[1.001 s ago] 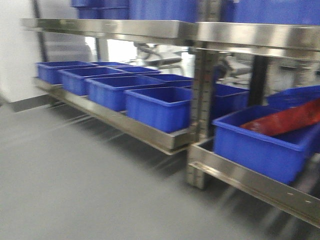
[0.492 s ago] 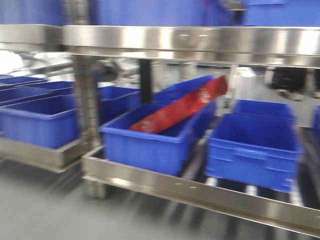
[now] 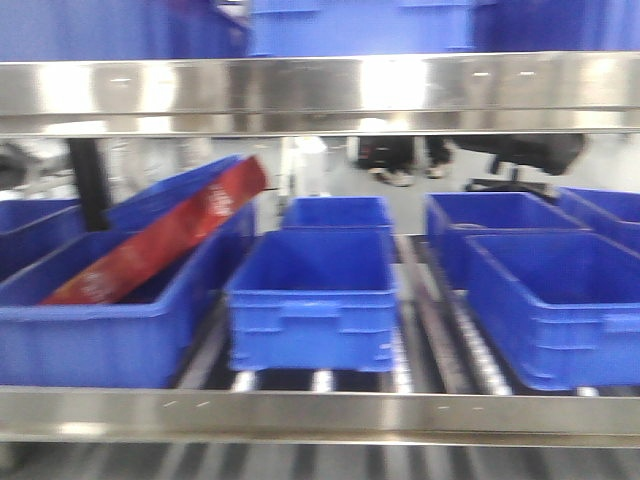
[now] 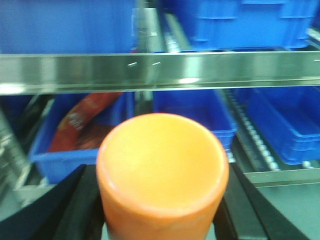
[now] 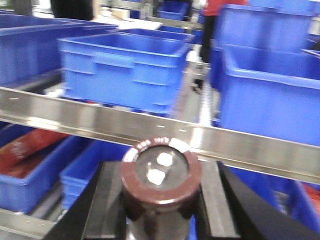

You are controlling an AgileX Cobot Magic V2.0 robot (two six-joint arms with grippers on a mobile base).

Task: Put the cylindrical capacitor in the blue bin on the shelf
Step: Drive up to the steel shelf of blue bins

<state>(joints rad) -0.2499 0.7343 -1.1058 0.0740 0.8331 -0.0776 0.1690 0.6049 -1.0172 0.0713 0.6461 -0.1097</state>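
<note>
Steel shelf rails now face you squarely — the base has swung past the red packet to an empty blue bin; your right gripper clamps the cylindrical capacitor, your left gripper an orange cylinder — reaching in looks next.

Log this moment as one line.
right gripper: holds capacitor | left gripper: holds orange cylinder | shelf: ahead | capacitor: not binned
</note>
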